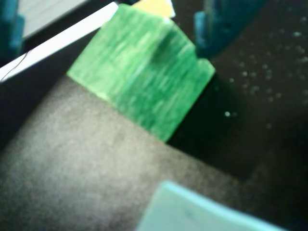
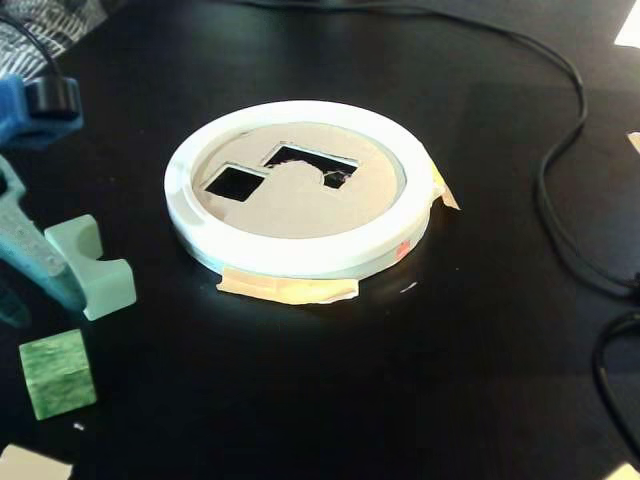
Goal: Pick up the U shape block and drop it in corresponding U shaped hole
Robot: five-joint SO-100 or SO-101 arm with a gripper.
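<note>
The mint U shape block (image 2: pixel 92 266) lies on the black table at the left of the fixed view, clear of the teal fingers of my gripper (image 2: pixel 45 275). In the wrist view a mint corner (image 1: pixel 192 211) shows at the bottom edge. My gripper (image 1: pixel 115 26) is open; its teal fingers (image 1: pixel 224 24) stand wide apart at the top corners, holding nothing. Between and beyond them lies a green cube (image 1: pixel 139 77), apart from the fingers, also in the fixed view (image 2: pixel 57 372). The white ring (image 2: pixel 300 255) holds a cardboard disc with a U shaped hole (image 2: pixel 310 163) and a square hole (image 2: pixel 233 181).
Tape tabs (image 2: pixel 290 290) hold the ring to the table. Black cables (image 2: pixel 560 180) run along the right side. A pale paper corner (image 2: pixel 30 465) sits at the bottom left. A white strip (image 1: pixel 57 41) and a yellow piece (image 1: pixel 156 7) show in the wrist view.
</note>
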